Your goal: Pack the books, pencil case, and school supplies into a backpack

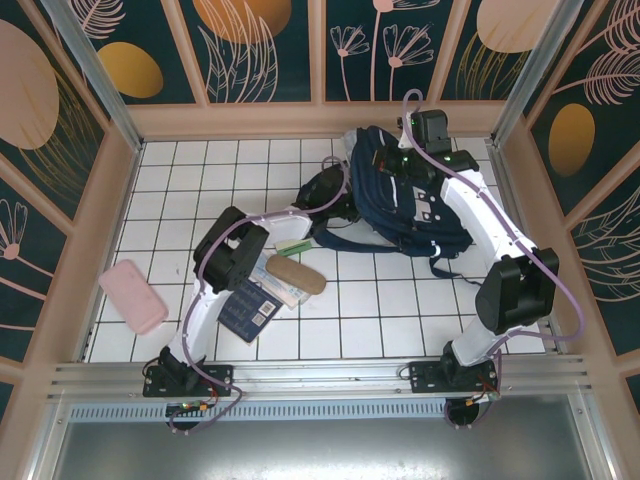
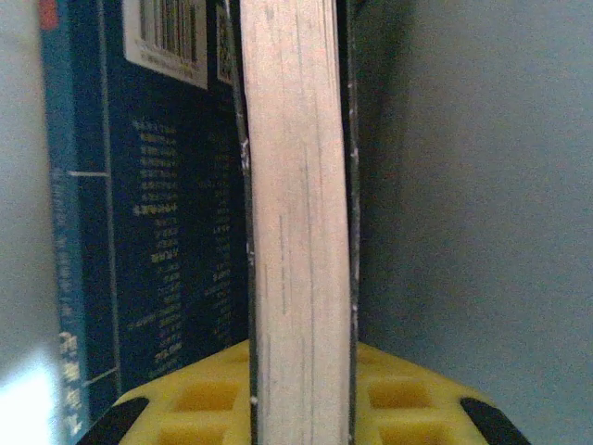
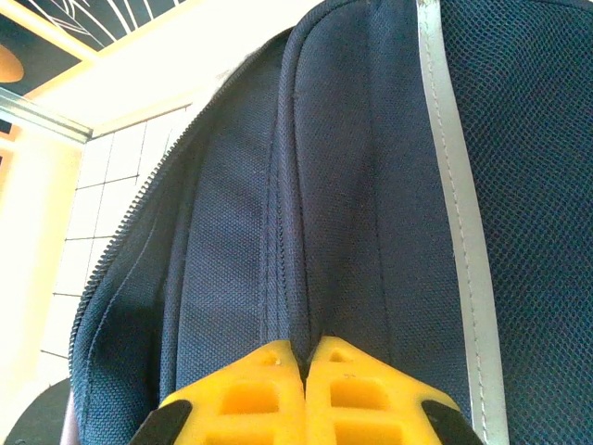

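Backpack [image 1: 385, 195] lies by the table's [image 1: 380, 310] far edge, right of centre; right gripper [image 3: 306, 371] is closed, pinching a fold of its navy fabric on the far side. Left gripper [image 2: 301, 403] is clamped on a book [image 2: 296, 232] held edge-on at the backpack's left end; more books [image 1: 250, 305] and a brown case [image 1: 297, 275] lie toward the near-left corner, a pink case [image 1: 133, 295] by the left edge.

Left tool [image 2: 301, 403] clamps a book [image 2: 301, 232] edge-on, pale pages showing; a barcoded navy cover [image 2: 157, 241] stands beside it
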Tool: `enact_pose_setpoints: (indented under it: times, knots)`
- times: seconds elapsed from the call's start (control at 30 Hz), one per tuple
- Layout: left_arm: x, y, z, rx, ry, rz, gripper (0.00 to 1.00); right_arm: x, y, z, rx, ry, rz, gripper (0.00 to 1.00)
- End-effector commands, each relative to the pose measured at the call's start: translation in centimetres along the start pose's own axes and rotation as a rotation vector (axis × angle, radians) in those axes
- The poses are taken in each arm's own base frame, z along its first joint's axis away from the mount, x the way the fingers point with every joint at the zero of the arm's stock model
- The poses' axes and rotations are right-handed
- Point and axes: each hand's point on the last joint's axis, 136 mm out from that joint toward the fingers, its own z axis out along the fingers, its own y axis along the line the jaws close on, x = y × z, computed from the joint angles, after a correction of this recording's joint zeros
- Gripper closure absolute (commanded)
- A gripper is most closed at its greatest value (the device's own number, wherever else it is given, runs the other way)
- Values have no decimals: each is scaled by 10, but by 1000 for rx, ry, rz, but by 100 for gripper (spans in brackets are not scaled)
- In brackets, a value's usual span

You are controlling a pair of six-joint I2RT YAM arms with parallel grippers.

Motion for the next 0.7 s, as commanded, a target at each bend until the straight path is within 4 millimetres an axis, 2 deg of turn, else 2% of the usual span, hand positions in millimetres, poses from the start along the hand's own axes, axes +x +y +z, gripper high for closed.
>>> enact_pose_setpoints:
  times: [0.0,0.1,0.13,0.17,0.27,0.57,0.67]
  knots:
    - [10,-2,17,-87,27,66,95,-37,44,-35,-150,-161,-55,100]
    - [18,8,24,-153,61,79,82,-36,41,-33,-141,-159,-52,100]
    - [20,8,24,-159,67,85,74,-36,41,-34,-141,-159,-52,100]
    - [21,8,22,-167,69,88,63,-35,39,-33,-137,-158,-52,100]
    - [18,4,12,-200,51,127,47,-34,36,-32,-127,-155,-50,100]
    - [6,-30,-36,-277,-31,251,17,-30,19,-28,-95,-147,-42,100]
    - [3,-29,-52,-319,-47,265,12,-26,14,-24,-88,-136,-40,100]
